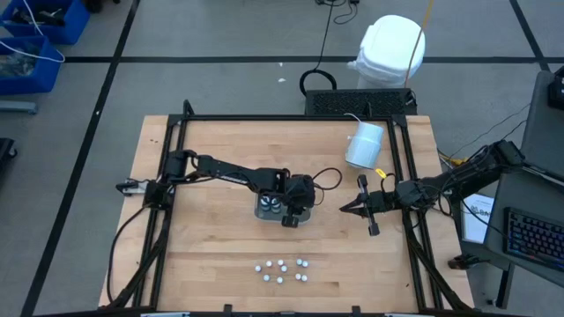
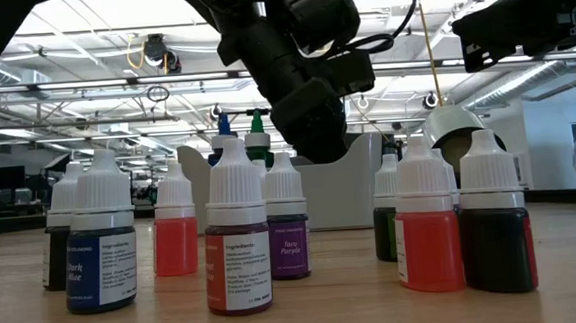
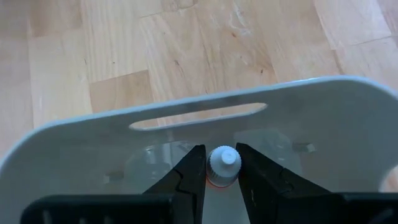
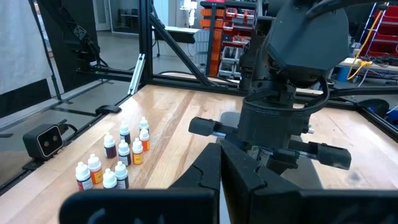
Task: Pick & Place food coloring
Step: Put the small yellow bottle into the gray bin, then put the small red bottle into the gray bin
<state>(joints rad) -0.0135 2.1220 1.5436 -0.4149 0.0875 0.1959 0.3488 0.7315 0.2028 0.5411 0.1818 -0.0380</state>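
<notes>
A small bottle (image 3: 222, 165) with a white cap and an orange body sits between the fingers of the left gripper (image 3: 221, 177), which clamp it by the neck just inside the clear tray (image 3: 323, 118) at the middle of the table (image 1: 211, 246). Two bottles, one with a blue cap and one with a green cap, already stand in that tray. The other little bottles (image 1: 282, 269) stand clustered near the table's front edge. The right gripper (image 1: 345, 209) waits beside the tray, fingers pressed together, holding nothing.
</notes>
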